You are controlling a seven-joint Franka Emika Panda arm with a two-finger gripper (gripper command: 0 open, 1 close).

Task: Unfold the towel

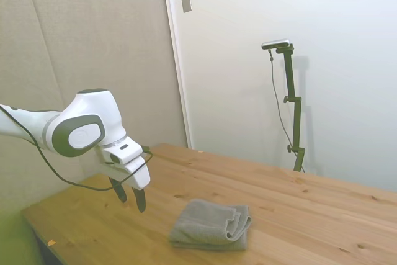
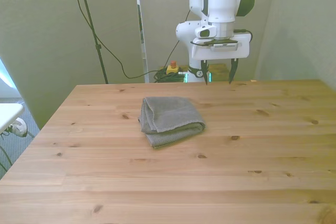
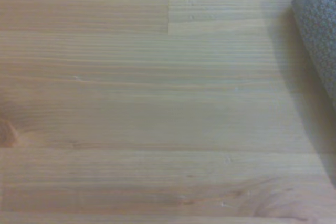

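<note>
The grey towel (image 2: 170, 119) lies folded in thick layers on the wooden table (image 2: 262, 145), a little toward the front view's left of centre. In the side view the towel (image 1: 211, 224) rests near the table's near edge, its layered folds facing right. My gripper (image 2: 218, 73) hangs above the table's far edge, behind the towel and off to the front view's right, open with nothing between its fingers. In the side view the gripper (image 1: 130, 198) is left of the towel and clear of it. The wrist view catches only a towel edge (image 3: 321, 30) over bare wood.
Behind the table's far edge, cables and a small red-and-yellow button box (image 2: 171, 67) lie by my base. A white object (image 2: 9, 114) sits off the table at the front view's left. Walls stand close behind the table (image 1: 310, 203).
</note>
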